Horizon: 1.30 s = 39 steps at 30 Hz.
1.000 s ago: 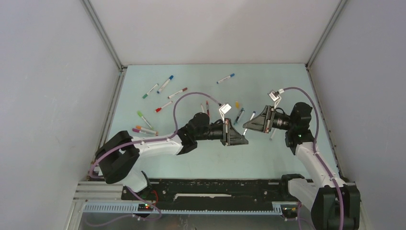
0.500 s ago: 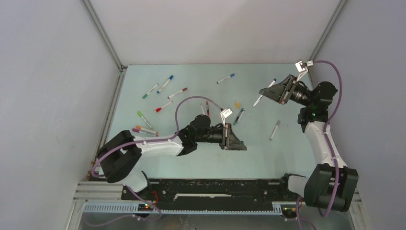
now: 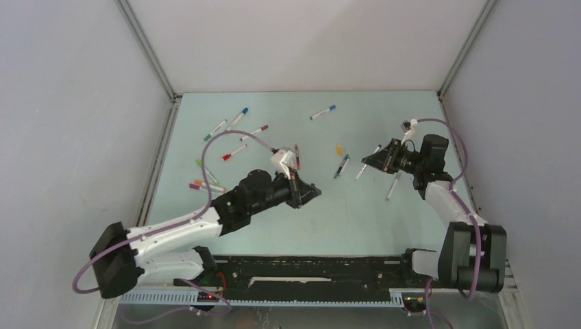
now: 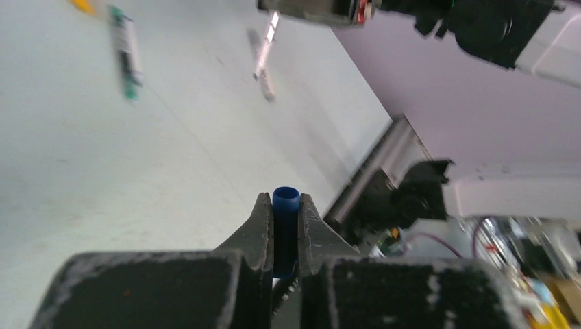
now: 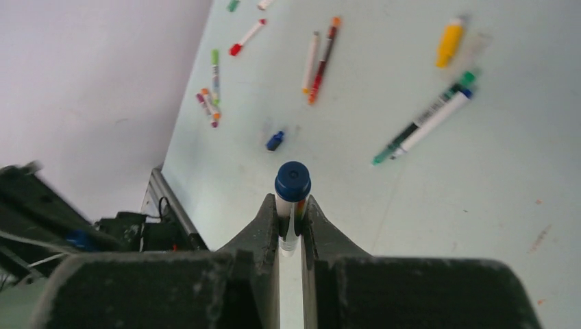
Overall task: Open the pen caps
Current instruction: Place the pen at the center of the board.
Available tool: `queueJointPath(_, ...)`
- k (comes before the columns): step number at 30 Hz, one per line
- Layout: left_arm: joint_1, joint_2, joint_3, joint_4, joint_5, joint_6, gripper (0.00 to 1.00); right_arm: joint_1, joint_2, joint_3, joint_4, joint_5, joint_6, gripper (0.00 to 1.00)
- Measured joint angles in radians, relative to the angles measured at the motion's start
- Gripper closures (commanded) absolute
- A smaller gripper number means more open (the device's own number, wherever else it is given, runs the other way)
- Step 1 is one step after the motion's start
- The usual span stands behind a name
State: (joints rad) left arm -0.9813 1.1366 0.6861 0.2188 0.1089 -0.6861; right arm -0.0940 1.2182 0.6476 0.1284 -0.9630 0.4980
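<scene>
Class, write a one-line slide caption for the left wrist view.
Left gripper clamps a blue pen cap over the pale table, blurred pens beyond.

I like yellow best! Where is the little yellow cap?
In the top view the yellow cap lies on the table, a bit right of the middle, just beyond a green-tipped pen.

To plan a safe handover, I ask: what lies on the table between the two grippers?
In the top view, a green-ended pen lies on the table roughly between the left gripper and the right gripper.
</scene>
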Motion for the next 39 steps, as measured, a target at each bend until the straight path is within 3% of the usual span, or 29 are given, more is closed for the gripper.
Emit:
queueJointPath(6,0.000,-0.217,-0.135,-0.045,-0.286,0.063,1.00,0.002,0.154,0.000,-0.005,0.089,-0.013,1.00)
queueJointPath(10,0.000,-0.288,-0.201,-0.061,-0.389,0.079,1.00,0.008,0.244,0.032,-0.043,0.134,-0.018,1.00)
queueJointPath(25,0.002,-0.277,-0.222,-0.077,-0.507,0.107,1.00,0.022,0.586,0.262,-0.237,0.156,-0.048,0.95)
queueJointPath(28,0.002,-0.268,-0.222,-0.080,-0.507,0.111,1.00,0.034,0.621,0.293,-0.264,0.156,-0.055,0.90)
queueJointPath(39,0.002,-0.250,-0.222,-0.088,-0.507,0.111,0.99,0.046,0.671,0.361,-0.322,0.135,-0.070,0.56)
